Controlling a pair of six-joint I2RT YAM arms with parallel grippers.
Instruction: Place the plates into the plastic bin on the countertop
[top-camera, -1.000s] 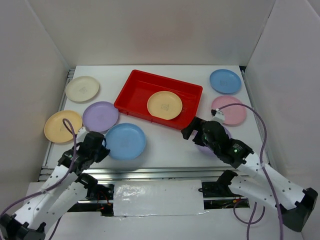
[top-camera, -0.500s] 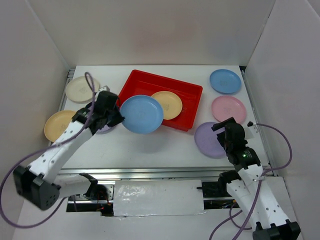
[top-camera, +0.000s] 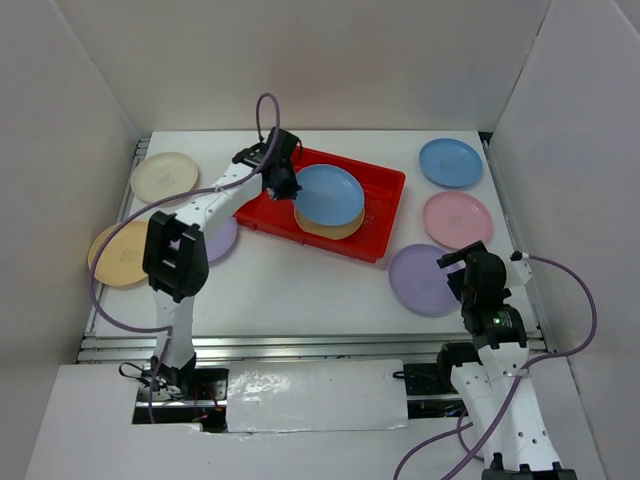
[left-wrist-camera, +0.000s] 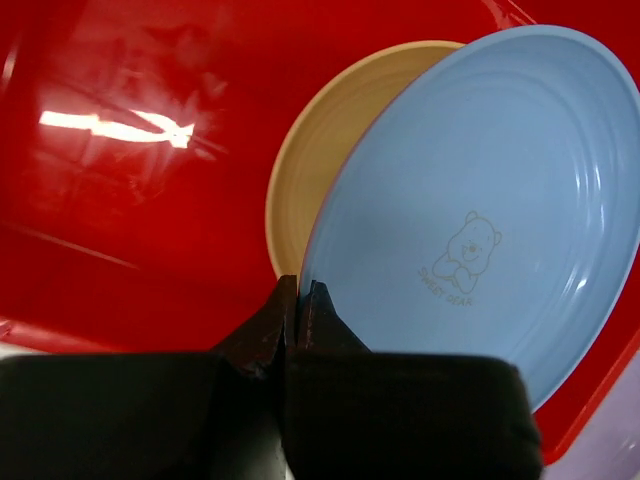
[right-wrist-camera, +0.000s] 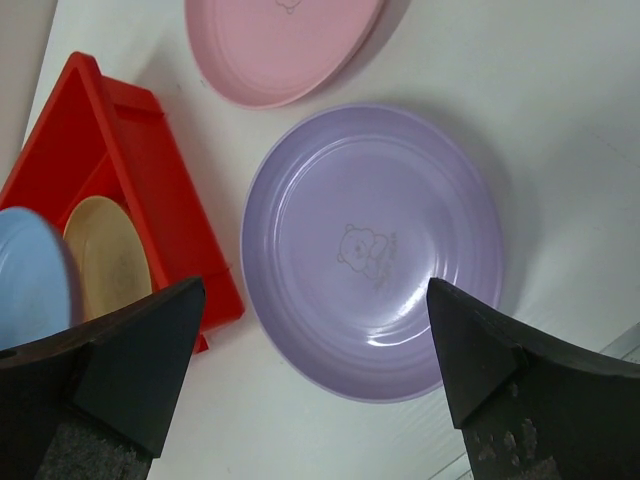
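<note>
Blue plate (left-wrist-camera: 480, 200): was held by its left rim over the red bin (left-wrist-camera: 120, 200) and covered a part of the yellow plate (left-wrist-camera: 305, 170); if the two plates touched, I could not tell.
Left gripper (left-wrist-camera: 300, 297): the jaws were almost together and pinched the rim of the blue plate between both fingers.
Yellow plate: lay flat on the floor of the red bin, under the blue plate.
Red bin: stood at a slant in the far middle of the white tabletop (top-camera: 300, 290).
Left arm (top-camera: 205, 200): reached far forward from the near left side to the bin.
Right gripper (right-wrist-camera: 315, 290): the jaws were wide apart and held nothing; it hung over the purple plate (right-wrist-camera: 370, 250).
Purple plate: lay flat on the tabletop, just beside the near right corner of the bin, not touching it.
Pink plate (right-wrist-camera: 280, 40): lay just beyond the purple plate, with a small gap.
Second blue plate (top-camera: 451, 162): lay at the far right corner.
Cream plate (top-camera: 165, 177): lay at the far left.
Second yellow plate (top-camera: 115, 250): lay at the left edge, nearer than the cream one.
Second purple plate (top-camera: 222, 238): lay between that yellow one and the bin, mostly hidden by the left arm.
</note>
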